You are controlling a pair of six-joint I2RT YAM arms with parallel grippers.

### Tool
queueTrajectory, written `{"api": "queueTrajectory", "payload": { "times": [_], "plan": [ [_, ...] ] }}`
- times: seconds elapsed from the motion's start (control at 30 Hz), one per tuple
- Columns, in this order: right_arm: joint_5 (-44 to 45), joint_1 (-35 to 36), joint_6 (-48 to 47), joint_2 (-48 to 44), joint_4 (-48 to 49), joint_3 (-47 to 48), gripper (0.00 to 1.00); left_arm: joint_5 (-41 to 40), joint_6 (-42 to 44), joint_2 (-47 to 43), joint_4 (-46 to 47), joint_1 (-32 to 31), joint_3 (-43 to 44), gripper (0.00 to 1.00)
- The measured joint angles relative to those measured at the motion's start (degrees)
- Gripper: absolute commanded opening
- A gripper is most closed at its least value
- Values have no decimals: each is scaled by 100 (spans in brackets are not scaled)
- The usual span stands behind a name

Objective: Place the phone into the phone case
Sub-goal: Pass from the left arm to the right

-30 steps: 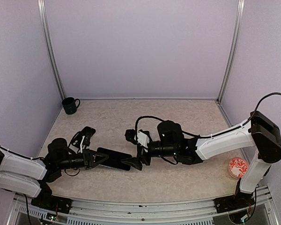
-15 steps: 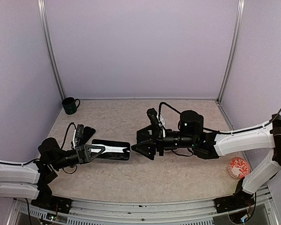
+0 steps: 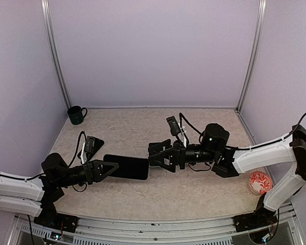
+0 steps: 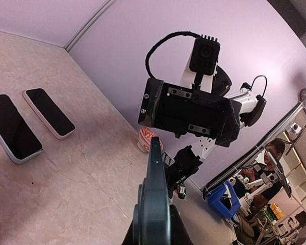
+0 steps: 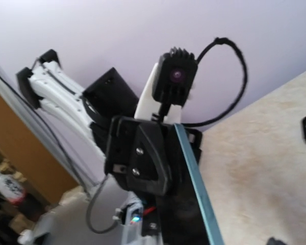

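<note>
Top external view: your left gripper [image 3: 111,169] is clamped tight on the near-left end of a dark slab [image 3: 130,167] and holds it above the table [image 3: 194,122]. That slab is the task's piece. Both wrist views show it edge-on, thin, with a bluish rim, and I cannot tell whether it is the phone or the case. Your right gripper [image 3: 152,156] sits just off the slab's free right end with its jaws spread wide and nothing between them.

The step in hand looks like a handover or a second grip on that free end.
- Bring the right jaws in square to the slab so one finger lands on each flat face, not on the rim.
- Close only once the end sits well inside the jaws.
- Keep the left grip firm until the right one has bitten; a thin slab held by one end will twist if you knock it.

Counted:
- One slab is in hand.
- Two phone-shaped flats [image 4: 10,127] [image 4: 48,112] lie side by side on the table beyond the slab's free end. Only the left wrist view shows them.
- One dark mug [image 3: 76,115] stands far back and to the left of the slab.
- One red-patterned dish [image 3: 259,182] sits well to the slab's right, nearer the front edge.
- Two grippers are in view.
</note>
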Motion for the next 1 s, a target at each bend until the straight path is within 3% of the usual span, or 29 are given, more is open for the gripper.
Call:
{"api": "queueTrajectory", "payload": {
  "times": [0.3, 0.73, 1.0],
  "plan": [
    [-291, -2, 708, 389, 761, -105, 93, -122, 210, 704, 494, -520, 457, 0],
    [-382, 66, 1314, 933, 1910, -203, 86, -691, 481, 975, 654, -651, 662, 0],
    [-361, 151, 1403, 992, 1991, -195, 78, -874, 590, 1436, 695, -774, 905, 0]
  ]
}}
